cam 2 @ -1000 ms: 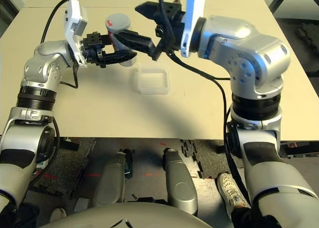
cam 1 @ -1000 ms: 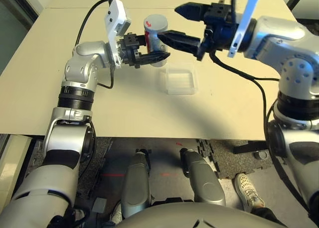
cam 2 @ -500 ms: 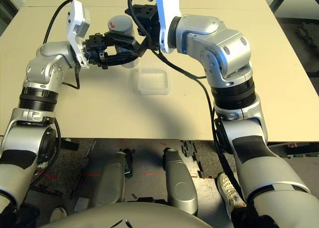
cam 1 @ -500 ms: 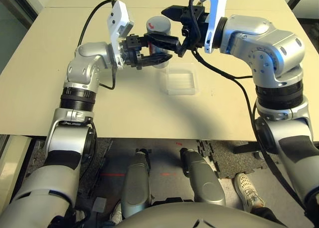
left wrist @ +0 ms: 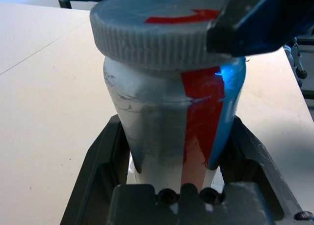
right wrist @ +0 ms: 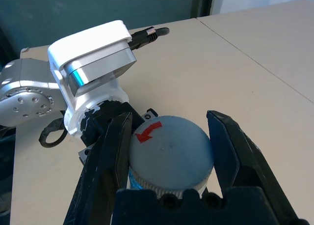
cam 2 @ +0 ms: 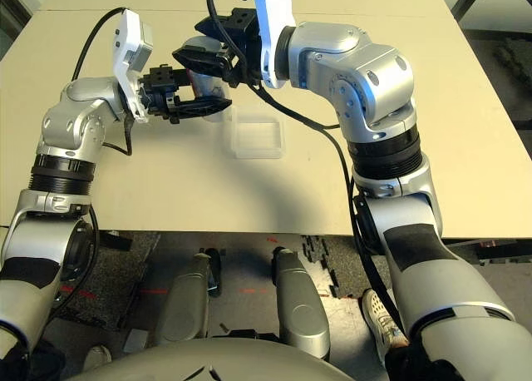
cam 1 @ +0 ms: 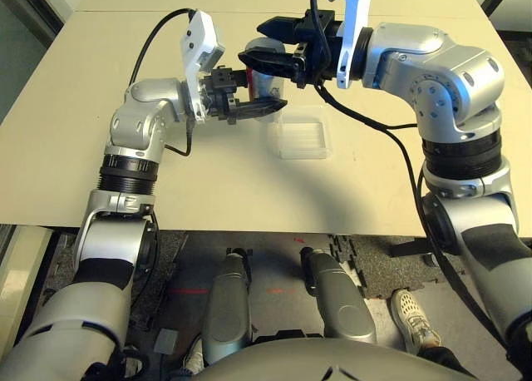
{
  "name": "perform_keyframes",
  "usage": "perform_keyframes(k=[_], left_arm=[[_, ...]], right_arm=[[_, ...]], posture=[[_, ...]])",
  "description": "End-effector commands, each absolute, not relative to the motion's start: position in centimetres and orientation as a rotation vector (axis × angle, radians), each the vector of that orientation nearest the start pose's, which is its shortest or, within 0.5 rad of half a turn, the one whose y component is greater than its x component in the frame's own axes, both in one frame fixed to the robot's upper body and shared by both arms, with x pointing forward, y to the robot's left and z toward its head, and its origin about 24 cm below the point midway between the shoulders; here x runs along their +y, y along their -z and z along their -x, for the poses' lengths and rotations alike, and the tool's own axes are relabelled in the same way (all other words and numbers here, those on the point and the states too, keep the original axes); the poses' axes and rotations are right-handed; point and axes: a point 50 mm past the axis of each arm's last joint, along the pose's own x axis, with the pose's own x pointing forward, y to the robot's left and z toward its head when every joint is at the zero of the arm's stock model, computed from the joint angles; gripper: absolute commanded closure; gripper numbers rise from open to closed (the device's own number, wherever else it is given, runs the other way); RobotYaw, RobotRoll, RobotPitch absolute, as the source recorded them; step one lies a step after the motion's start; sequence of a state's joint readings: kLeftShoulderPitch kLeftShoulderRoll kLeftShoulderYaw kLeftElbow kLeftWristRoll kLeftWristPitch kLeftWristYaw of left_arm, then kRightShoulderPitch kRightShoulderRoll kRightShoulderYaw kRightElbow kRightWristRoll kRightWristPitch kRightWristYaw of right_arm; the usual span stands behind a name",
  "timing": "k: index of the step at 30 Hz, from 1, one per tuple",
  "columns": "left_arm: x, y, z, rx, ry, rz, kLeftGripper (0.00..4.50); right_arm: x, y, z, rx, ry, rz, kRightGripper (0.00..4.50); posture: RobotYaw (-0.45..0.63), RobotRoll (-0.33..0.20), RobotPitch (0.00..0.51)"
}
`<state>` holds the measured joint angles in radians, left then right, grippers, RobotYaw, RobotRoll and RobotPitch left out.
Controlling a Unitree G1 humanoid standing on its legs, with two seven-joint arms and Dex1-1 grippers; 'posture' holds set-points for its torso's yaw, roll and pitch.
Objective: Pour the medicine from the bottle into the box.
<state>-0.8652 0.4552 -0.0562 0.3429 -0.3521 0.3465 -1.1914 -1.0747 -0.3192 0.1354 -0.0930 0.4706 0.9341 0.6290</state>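
Bottle capped, upright in left gripper; box on table.

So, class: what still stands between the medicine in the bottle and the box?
The grey cap is on the bottle, closing it. The left gripper holds the bottle; the right gripper straddles the cap. The box lies open on the table.

Bottle: smooth plastic-looking body, glossy red-marked label, scuffed; ridged matt grey cap. Box: clear glossy plastic. Table: matt beige, smooth. Forearms: brushed silvery metal. Jaws: matt black plastic.
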Motion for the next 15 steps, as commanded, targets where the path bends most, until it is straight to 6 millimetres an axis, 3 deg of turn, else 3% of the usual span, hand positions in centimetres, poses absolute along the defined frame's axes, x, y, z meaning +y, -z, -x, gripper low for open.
perform_keyframes(k=[1, 5, 9, 12, 15], left_arm=[[13.9, -21.3, -34.8, -0.084, 1.268, -0.233, 1.75], [14.1, -21.0, -35.0, -0.091, 1.248, -0.244, 1.75], [14.6, -21.1, -35.6, -0.111, 1.185, -0.243, 1.75], [15.4, -21.8, -37.3, -0.172, 1.002, -0.262, 1.75], [15.9, -21.8, -38.4, -0.186, 0.868, -0.282, 1.75]], right_arm=[[-6.1, -30.2, -32.1, -0.103, -1.006, 0.086, 1.95], [-8.2, -32.5, -34.2, -0.166, -0.812, -0.075, 1.95], [-10.3, -33.1, -35.8, -0.197, -0.647, -0.155, 1.95], [-12.6, -31.3, -37.2, -0.190, -0.498, -0.108, 1.95], [-13.5, -28.3, -38.1, -0.166, -0.433, 0.000, 1.95]], posture=[[-0.04, 0.000, 0.215], [-0.04, 0.000, 0.215], [-0.03, 0.000, 0.212], [-0.02, 0.000, 0.210], [-0.02, 0.000, 0.209]])
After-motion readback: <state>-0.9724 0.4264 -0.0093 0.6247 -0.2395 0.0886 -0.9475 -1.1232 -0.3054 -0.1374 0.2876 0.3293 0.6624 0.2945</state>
